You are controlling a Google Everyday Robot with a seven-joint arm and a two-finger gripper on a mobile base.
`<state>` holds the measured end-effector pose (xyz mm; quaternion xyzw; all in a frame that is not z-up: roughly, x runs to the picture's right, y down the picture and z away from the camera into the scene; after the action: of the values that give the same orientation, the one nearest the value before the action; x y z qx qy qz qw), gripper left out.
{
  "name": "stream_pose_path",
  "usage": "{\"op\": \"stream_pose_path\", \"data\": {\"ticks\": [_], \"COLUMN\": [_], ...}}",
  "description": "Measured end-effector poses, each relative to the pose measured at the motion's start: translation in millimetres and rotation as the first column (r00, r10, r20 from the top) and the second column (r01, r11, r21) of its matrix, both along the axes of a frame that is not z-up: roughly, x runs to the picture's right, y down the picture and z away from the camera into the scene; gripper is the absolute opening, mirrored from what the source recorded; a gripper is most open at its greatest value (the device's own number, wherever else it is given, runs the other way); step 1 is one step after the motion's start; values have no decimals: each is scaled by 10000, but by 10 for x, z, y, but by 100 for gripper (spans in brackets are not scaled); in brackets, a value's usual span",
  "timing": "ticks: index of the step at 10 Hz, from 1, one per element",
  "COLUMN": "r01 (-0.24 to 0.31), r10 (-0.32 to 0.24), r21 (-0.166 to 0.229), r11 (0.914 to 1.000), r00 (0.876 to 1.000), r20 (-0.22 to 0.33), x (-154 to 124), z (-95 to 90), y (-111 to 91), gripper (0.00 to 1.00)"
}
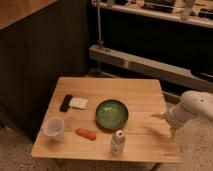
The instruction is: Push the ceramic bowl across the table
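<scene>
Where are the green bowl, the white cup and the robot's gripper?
Green bowl [112,113], camera view, its middle.
White cup [53,130], camera view, its wall.
Gripper [165,120], camera view, its tip, at table's [135,92] right edge.

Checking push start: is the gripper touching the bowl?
Apart. The camera view shows a strip of bare table between the gripper, near the right edge, and the bowl mid-table.
</scene>
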<state>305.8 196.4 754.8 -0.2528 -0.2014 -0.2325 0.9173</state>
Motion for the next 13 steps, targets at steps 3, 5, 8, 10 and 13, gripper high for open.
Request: {"op": "stream_pose_path", "data": {"ticks": [3,5,8,10,13], "r01": [1,73,149,207,309], "r10": [-1,-73,-150,-207,-304], "r21": [1,-138,-305,-421,-665], "r11": [10000,9999,9994,9989,9973], "r00": [10000,10000,9999,9998,9995], "r20": [1,-8,-20,2,82], "x": [0,-18,-100,-119,-285], "z": [0,18,64,74,146], "y": [0,-10,-49,-66,-139], "gripper": [80,80,80,80,80]}}
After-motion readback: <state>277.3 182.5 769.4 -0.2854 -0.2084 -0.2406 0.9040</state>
